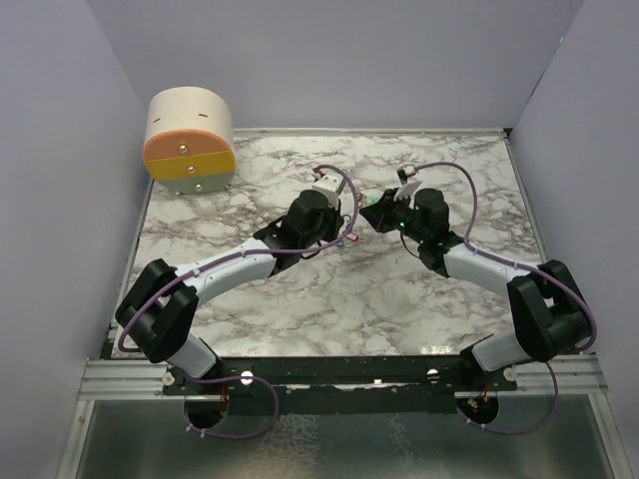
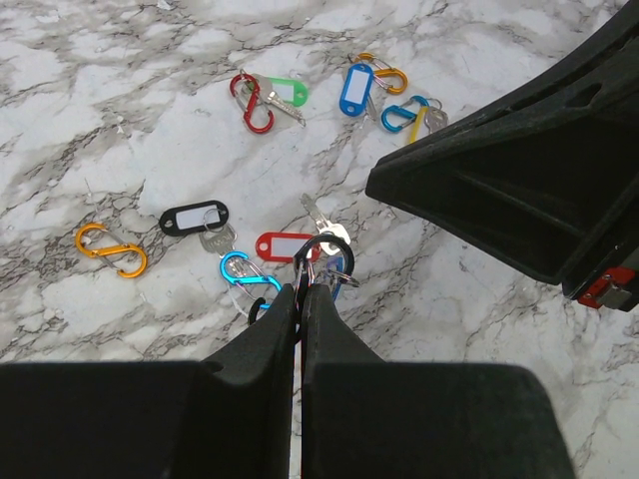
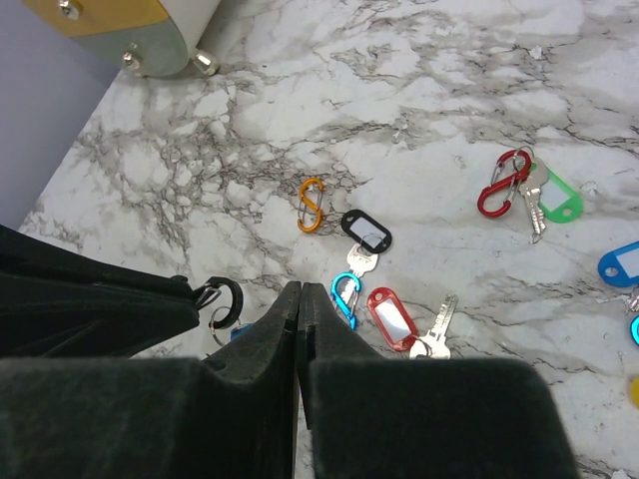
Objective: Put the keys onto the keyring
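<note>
Eyeing the red tag [image 2: 285,245] first: flat on the marble table [image 2: 90,130], just past the left gripper [image 2: 301,294] tips, silver key [image 2: 321,218] touching it at the ring end. Tag's long axis running side to side in the left wrist view, key blade angled up and left from there, away from the fingers. Other keys well apart, further out: green tag [image 2: 286,95] on a red carabiner [image 2: 255,100], blue tag [image 2: 354,88], black tag [image 2: 195,218] off left near an orange carabiner [image 2: 110,249].

Left gripper pinched tight on the black keyring [image 2: 321,255], apparently, right over the red tag's end. Right gripper [image 3: 300,291] closed too, nothing between the fingers, hanging close beside the left.

Best guess at the step in hand: getting the little loop of the blue tag at the left gripper onto the ring. Doing it well: hold the left steady, open the right, grab the tag by its far end along its long axis, leaving the loop end free, then feed in line with the ring, not sideways. No telling the ring's gate position from here. Easy to bump the blue carabiner [image 2: 245,271] next door, so go slow.
</note>
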`<act>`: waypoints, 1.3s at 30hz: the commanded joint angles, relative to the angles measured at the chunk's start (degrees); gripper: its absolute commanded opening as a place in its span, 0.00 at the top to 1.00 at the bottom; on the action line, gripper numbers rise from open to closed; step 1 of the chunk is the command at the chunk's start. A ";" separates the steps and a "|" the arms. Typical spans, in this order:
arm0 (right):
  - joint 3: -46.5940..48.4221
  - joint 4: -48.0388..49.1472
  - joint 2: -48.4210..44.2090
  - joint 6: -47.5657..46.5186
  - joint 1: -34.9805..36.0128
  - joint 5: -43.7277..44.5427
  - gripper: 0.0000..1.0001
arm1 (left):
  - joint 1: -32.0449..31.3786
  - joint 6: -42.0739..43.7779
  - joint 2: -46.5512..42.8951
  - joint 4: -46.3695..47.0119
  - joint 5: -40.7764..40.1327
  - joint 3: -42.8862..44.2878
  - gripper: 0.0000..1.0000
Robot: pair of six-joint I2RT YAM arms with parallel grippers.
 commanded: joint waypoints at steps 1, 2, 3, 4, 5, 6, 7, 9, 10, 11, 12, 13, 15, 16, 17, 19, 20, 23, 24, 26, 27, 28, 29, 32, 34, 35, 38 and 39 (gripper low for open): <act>-0.76 -0.58 -1.52 -0.84 -0.05 2.06 0.98 | -0.09 0.00 0.50 -1.81 1.68 2.31 1.00; -0.75 -0.61 -1.54 -0.84 -0.03 2.06 0.98 | -0.09 0.06 0.62 -2.18 1.61 2.55 1.00; -0.75 -0.58 -1.57 -0.80 -0.03 2.09 0.98 | -0.09 0.14 0.88 -2.56 1.60 2.75 1.00; -0.78 -0.60 -1.62 -0.83 -0.03 2.07 0.98 | -0.09 0.25 1.02 -3.01 1.60 3.13 1.00; -0.78 -0.55 -1.62 -0.84 -0.03 2.02 0.98 | -0.09 0.32 1.21 -3.34 1.60 3.35 1.00; -0.74 -0.60 -1.66 -0.90 -0.03 1.94 0.98 | -0.09 0.36 1.47 -3.75 1.66 3.76 1.00; -0.77 -0.54 -1.70 -0.97 -0.03 1.83 0.98 | -0.05 0.43 1.68 -4.17 1.72 3.96 1.00; -0.75 -0.61 -1.80 -1.18 -0.03 1.40 0.98 | -0.01 0.53 2.14 -4.87 1.85 4.44 1.00; -0.73 -0.54 -1.89 -1.28 -0.03 1.20 0.96 | -0.01 0.54 2.26 -5.05 1.86 4.63 1.00; -0.76 -0.58 -1.99 -1.58 -0.03 0.88 0.94 | 0.00 0.55 2.42 -5.16 1.86 4.72 1.00; -0.74 -0.56 -2.03 -1.95 -0.03 0.39 0.91 | 0.00 0.49 2.54 -5.24 1.80 4.74 1.00; -0.72 -0.64 -2.13 -2.38 -0.03 0.05 0.88 | 0.00 0.46 2.62 -5.25 1.85 4.87 1.00; -0.78 -1.34 -2.71 -3.08 -0.03 0.02 0.81 | 0.04 0.46 2.71 -5.37 1.86 4.91 1.00; -0.76 -1.89 -3.06 -3.53 -0.03 -0.03 0.78 | 0.09 0.53 2.75 -5.48 1.86 5.01 1.00; -0.74 -2.53 -3.70 -4.34 -0.03 -0.42 0.76 | 0.08 0.54 2.76 -5.70 1.79 5.13 1.00; -1.22 -2.99 -5.11 -6.08 -0.03 -1.71 0.70 | 0.23 0.62 2.81 -6.19 1.66 5.21 1.00; -1.62 -2.97 -5.91 -7.11 -0.03 -2.54 0.67 | 0.26 0.64 2.83 -6.29 1.72 5.29 1.00; -3.72 -0.72 -7.97 -8.36 -0.03 -5.30 0.62 | 0.39 0.65 2.78 -6.94 1.92 5.57 1.00; -3.96 -0.63 -8.35 -8.79 -0.03 -6.14 0.62 | 0.44 0.63 2.76 -7.21 2.02 5.68 1.00; -3.77 -1.14 -8.64 -9.39 0.01 -7.58 0.62 | 0.44 0.71 2.76 -7.67 2.24 5.90 1.00; -3.33 -2.00 -8.50 -9.73 0.05 -8.19 0.62 | 0.44 0.72 2.78 -7.86 2.33 6.03 1.00; -2.83 -2.79 -8.22 -9.99 0.02 -8.90 0.62 | 0.44 0.72 2.87 -8.06 2.42 6.18 1.00; -2.34 -3.60 -7.87 -10.20 0.10 -9.52 0.62 | 0.50 0.84 2.89 -8.29 2.59 6.34 1.00; -1.35 -5.01 -6.97 -10.73 0.30 -10.39 0.63 | 0.51 0.80 3.34 -9.03 2.95 6.94 1.00; -0.83 -5.75 -6.48 -10.89 0.56 -10.34 0.63 | 0.61 0.94 3.73 -9.66 3.30 7.47 1.00; -0.66 -6.19 -6.35 -11.01 0.63 -10.29 0.63 | 0.61 0.97 3.92 -10.02 3.49 7.73 1.00; -0.51 -6.54 -6.23 -11.08 0.68 -9.87 0.63 | 0.70 1.07 4.69 -11.20 4.23 8.52 1.00; -0.36 -6.83 -6.19 -11.21 0.72 -9.90 0.63 | 0.74 1.15 4.91 -11.58 4.37 8.80 1.00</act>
